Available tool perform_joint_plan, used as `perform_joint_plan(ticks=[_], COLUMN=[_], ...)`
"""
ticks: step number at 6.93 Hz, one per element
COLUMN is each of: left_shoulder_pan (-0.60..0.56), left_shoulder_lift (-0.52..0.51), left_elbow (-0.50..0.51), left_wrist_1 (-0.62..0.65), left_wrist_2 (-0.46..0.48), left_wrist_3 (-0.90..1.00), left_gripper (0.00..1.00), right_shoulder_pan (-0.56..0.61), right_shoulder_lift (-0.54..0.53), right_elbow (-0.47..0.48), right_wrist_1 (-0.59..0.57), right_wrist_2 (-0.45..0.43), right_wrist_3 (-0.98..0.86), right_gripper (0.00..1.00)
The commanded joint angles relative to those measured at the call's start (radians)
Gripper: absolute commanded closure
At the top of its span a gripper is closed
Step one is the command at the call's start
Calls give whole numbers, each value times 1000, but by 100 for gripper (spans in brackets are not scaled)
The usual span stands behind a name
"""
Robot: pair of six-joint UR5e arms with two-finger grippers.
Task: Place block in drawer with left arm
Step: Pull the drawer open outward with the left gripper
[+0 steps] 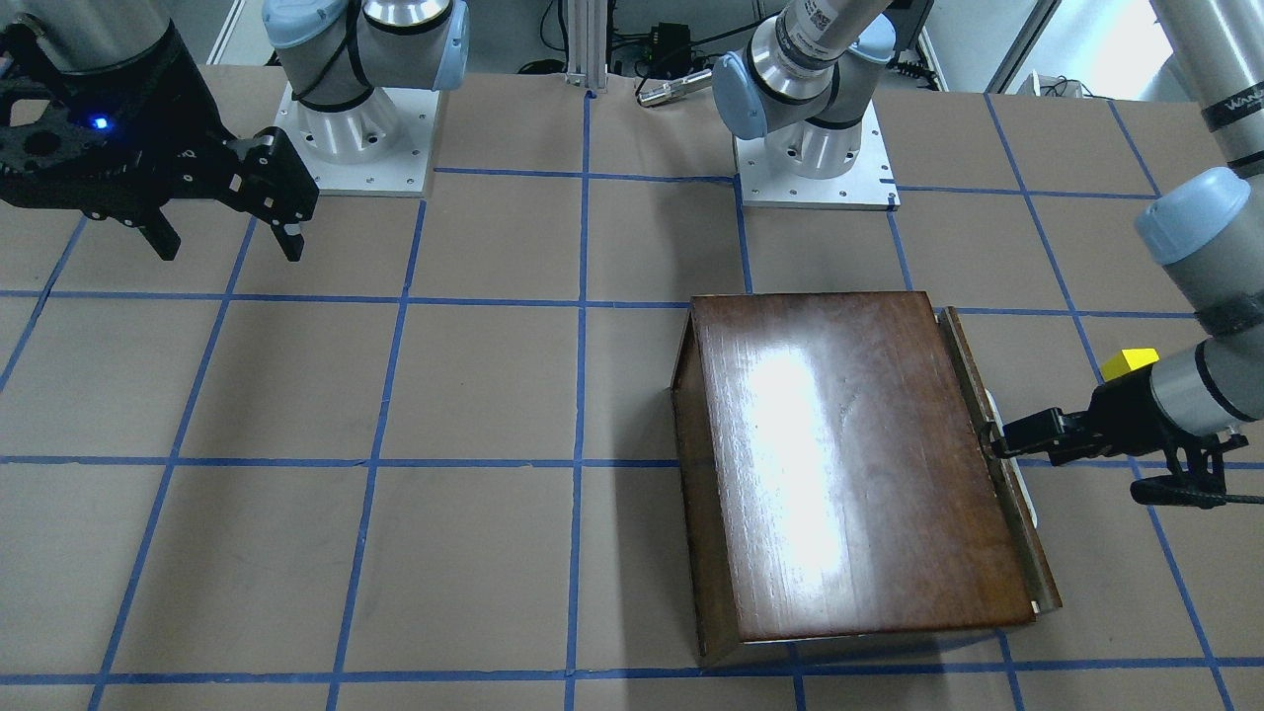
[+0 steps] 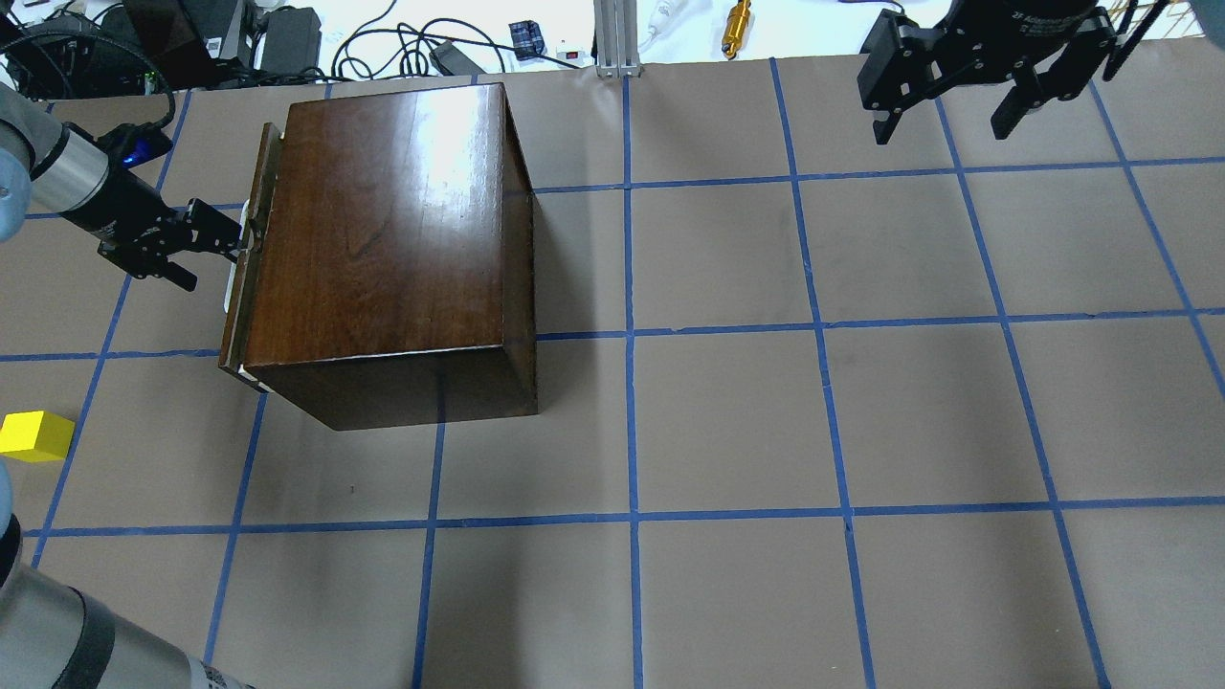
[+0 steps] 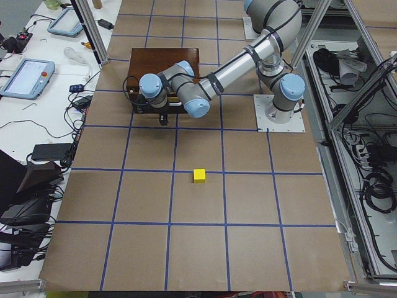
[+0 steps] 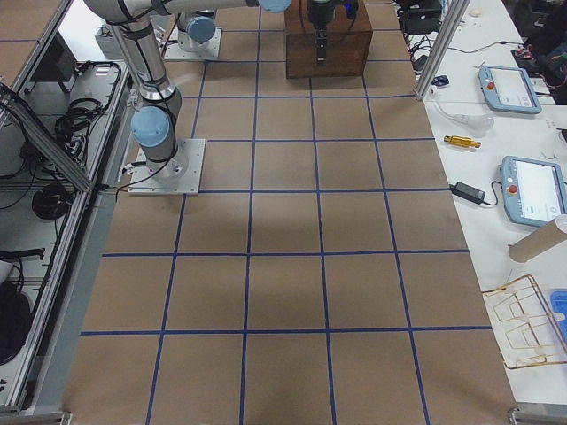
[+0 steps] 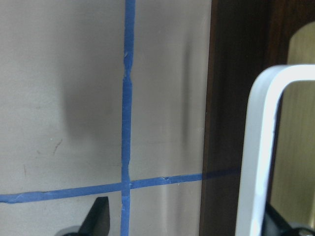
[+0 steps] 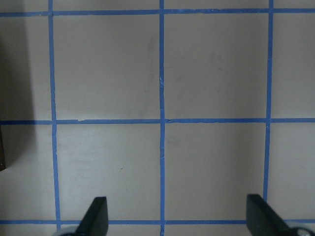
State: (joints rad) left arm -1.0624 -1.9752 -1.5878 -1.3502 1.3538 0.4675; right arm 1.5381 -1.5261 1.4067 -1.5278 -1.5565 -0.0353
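The yellow block lies on the paper-covered table, near the front left edge, apart from the box; it also shows in the front view and the left view. The dark brown box stands at the back left. Its drawer front panel sits almost flush with the box, with a white handle. My left gripper is open at that handle, which lies between the fingers next to one fingertip. My right gripper is open and empty, hovering at the far right.
The two arm bases stand on plates at the robot's edge. An aluminium post, cables and a brass tool lie beyond the far edge. Blue tape lines grid the table.
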Motion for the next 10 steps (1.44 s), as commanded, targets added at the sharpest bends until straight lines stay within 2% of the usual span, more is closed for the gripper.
perform_joint_plan(ticks=[1,3,10], left_shoulder_pan=[4,60,90], left_shoulder_lift=[-2,-7,-7], left_elbow=[0,0,20], left_wrist_1=[0,2,2], left_wrist_2=[7,7,19], left_wrist_3=[0,3,28], left_gripper=[0,0,0], right_shoulder_pan=[-1,1,1], right_shoulder_lift=[1,1,1], right_elbow=[0,0,0], right_wrist_1=[0,0,0], right_wrist_2=[-1,-1,1], right_wrist_3=[0,0,0], right_gripper=[0,0,0])
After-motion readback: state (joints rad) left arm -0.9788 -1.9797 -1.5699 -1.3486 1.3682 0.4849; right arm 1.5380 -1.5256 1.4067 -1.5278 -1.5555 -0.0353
